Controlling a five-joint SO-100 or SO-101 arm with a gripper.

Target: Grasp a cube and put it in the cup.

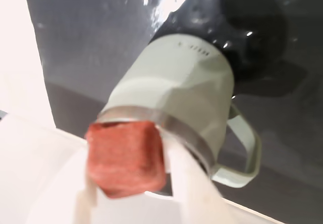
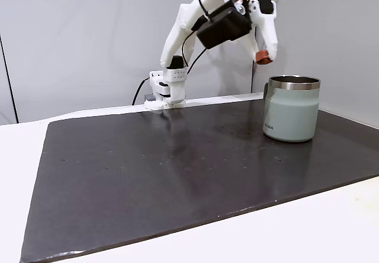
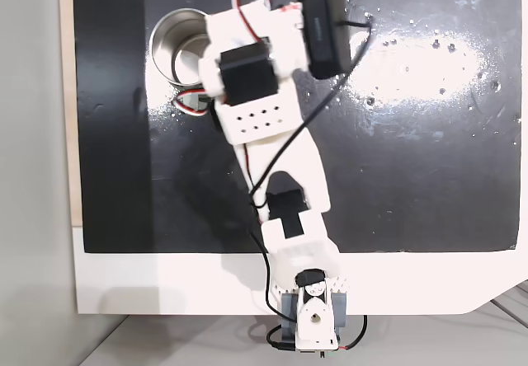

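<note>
- The white two-finger end effector (image 1: 128, 183) is clenched on the small reddish-brown rounded cube (image 1: 126, 158).
- In a fixed view the cube (image 2: 263, 56) hangs in the air above and just left of the squat pale grey-green mug with a steel rim (image 2: 291, 109).
- The mug stands upright on the dark mat (image 2: 177, 168) covering the white counter (image 2: 331, 227).
- From above, the arm covers part of the mug's open mouth (image 3: 169, 49).

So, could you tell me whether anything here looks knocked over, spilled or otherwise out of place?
Nothing stands out. The cup stands upright on the dark mat, and the gripper holds the cube in the air beside its rim.
</note>
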